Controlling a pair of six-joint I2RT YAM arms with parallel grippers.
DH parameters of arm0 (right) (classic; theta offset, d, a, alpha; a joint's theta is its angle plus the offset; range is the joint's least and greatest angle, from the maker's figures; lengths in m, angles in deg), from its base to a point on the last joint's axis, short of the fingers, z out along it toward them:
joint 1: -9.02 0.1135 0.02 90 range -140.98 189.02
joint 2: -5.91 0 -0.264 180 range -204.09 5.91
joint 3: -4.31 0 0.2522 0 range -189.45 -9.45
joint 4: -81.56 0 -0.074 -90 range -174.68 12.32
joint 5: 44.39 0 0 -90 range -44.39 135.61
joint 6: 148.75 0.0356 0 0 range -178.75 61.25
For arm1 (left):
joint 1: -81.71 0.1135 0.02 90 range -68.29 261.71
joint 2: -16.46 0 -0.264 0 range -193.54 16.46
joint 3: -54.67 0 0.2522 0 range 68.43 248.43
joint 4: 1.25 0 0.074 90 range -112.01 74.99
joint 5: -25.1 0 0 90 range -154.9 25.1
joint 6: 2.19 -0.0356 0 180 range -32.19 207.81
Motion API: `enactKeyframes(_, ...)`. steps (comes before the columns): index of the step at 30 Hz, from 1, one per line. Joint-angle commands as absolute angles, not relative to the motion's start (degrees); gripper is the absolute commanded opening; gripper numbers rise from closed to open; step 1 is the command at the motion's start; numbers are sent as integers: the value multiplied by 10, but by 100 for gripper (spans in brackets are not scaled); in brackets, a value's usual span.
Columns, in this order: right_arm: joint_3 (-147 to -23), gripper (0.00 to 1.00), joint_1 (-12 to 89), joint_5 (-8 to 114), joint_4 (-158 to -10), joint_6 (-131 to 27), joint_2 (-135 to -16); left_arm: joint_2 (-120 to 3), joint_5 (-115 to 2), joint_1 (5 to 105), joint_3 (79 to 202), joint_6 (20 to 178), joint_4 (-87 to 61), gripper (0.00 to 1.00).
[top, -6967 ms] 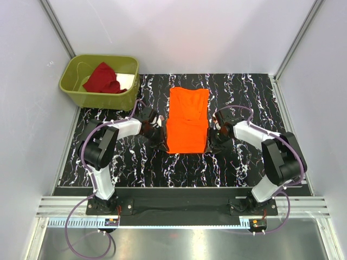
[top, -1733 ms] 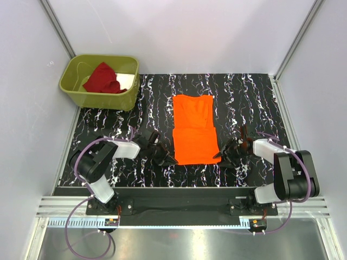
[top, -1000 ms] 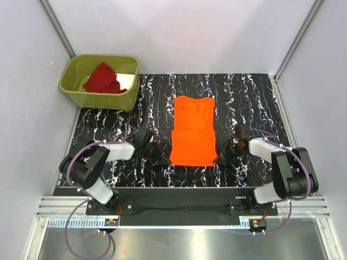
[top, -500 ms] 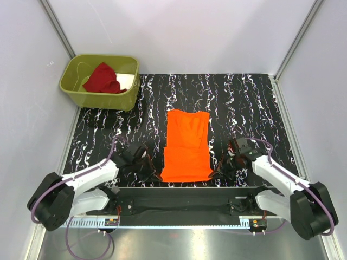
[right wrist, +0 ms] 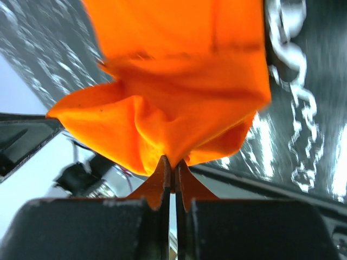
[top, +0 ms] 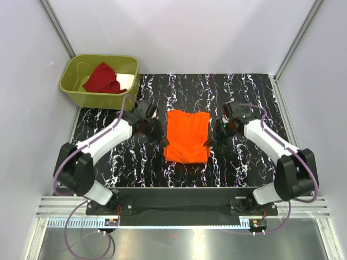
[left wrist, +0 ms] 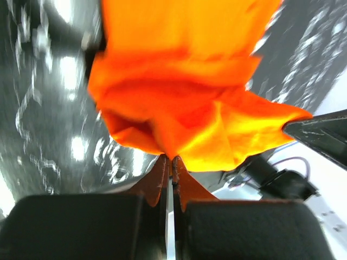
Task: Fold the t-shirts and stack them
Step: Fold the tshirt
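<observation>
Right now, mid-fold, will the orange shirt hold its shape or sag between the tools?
Probably floppy: the orange shirt bunches into loose folds at the left tool and right tool. Likely light, since thin pinches hold it. Expect sagging between them.

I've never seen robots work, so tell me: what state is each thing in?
Bright orange cloth t-shirt: part-folded, pinched at both sides, partly lifted.
Olive-green plastic bin: upright, open-topped.
Dark red cloth shirt: crumpled in the bin.
Left gripper: shut on orange t-shirt.
Right gripper: shut on orange t-shirt.
</observation>
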State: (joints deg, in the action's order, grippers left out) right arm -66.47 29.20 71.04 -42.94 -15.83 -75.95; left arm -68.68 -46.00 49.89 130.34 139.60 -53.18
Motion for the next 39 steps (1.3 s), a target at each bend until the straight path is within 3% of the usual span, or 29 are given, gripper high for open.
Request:
enactKeyframes(1, -753, 0, 258, 721, -401, -204, -802, -731, -450, 537, 1393, 1335, -570, 0)
enactKeyframes(18, -1022, 0, 173, 826, -369, -280, -1050, -921, -361, 625, 1602, 1323, -537, 0)
enactKeyframes(31, -1111, 0, 161, 852, -377, -272, -1148, -1041, -324, 656, 1711, 1326, -501, 3)
enactKeyframes(38, -1175, 6, 145, 841, -386, -267, -1217, -1134, -361, 660, 1838, 1290, -512, 3)
enactKeyframes(39, -1182, 8, 139, 837, -391, -265, -1221, -1153, -363, 661, 1849, 1289, -507, 7)
